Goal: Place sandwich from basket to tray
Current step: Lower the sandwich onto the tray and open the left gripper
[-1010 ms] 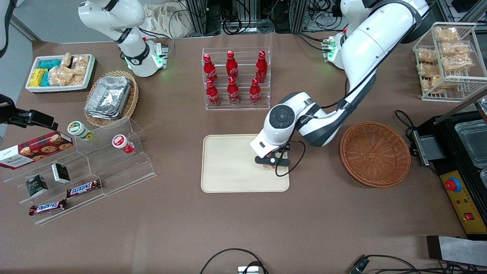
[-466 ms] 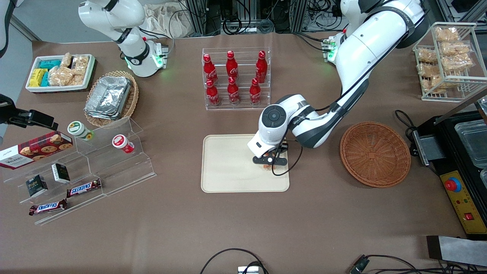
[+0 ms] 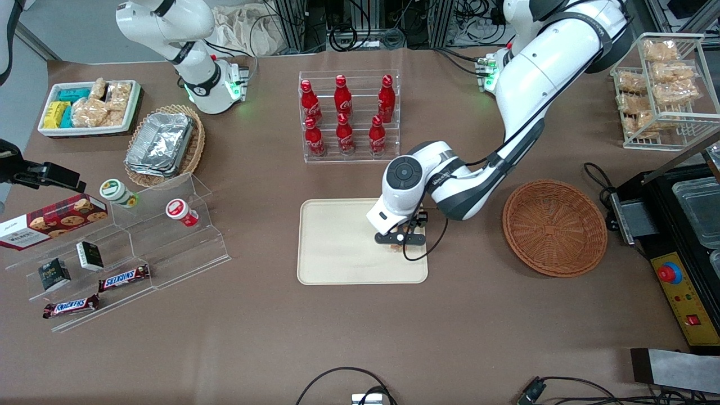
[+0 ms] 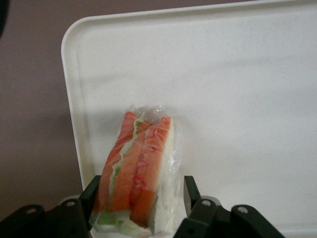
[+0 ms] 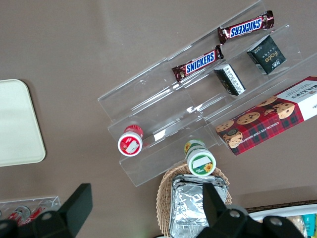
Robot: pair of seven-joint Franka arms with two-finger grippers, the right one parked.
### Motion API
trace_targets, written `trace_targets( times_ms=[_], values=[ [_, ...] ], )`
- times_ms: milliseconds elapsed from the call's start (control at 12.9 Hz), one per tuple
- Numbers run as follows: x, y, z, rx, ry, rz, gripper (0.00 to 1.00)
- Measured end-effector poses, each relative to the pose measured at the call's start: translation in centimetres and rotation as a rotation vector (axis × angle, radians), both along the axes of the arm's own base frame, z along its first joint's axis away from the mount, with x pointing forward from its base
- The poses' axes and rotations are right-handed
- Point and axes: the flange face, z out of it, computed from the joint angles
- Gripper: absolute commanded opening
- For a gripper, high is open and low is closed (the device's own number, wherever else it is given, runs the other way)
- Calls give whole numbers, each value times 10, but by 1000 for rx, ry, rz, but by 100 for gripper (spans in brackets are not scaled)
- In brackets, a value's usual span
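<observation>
Claw (image 4: 141,198) grips sandwich (image 4: 136,173) w/ both fingers, just above tray (image 3: 337,247); basket (image 3: 554,228) sits nearby.

You have bright, even overhead light on the table (image 3: 506,337), and shadows stay short and soft. At ten o'clock from the tray (image 3: 337,247), the foil containers (image 3: 160,143) throw glare. The gripper (image 3: 400,239) hangs over the tray's end nearest the basket (image 3: 554,228), clamped on the sandwich (image 4: 141,173). Close up, the sandwich looks slightly soft, its wrap glints, and the tray washes out pale.
</observation>
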Motion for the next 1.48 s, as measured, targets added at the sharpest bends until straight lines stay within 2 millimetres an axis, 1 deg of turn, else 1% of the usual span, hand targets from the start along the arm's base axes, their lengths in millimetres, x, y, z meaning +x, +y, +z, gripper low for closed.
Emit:
trace_targets(
  times_ms=[155, 233, 388, 466, 544, 621, 777, 854, 932, 1010, 1087, 1320, 1476],
  values=[
    [3, 0, 3, -3, -5, 7, 79],
    [5, 1, 5, 0, -6, 12, 79],
    [11, 5, 16, 17, -14, 29, 79],
    [16, 7, 28, 23, -27, 39, 79],
    [23, 10, 44, 34, -43, 53, 81],
    [31, 14, 65, 51, -58, 70, 86],
    [46, 23, 101, 66, -87, 107, 86],
    [52, 25, 114, 58, -98, 123, 86],
    [57, 27, 125, 51, -99, 141, 96],
    [63, 31, 136, 48, -93, 161, 100],
    [69, 37, 145, 53, -89, 184, 100],
    [93, 65, 170, 48, -80, 266, 100],
    [104, 81, 182, 44, -79, 304, 100]
  ],
)
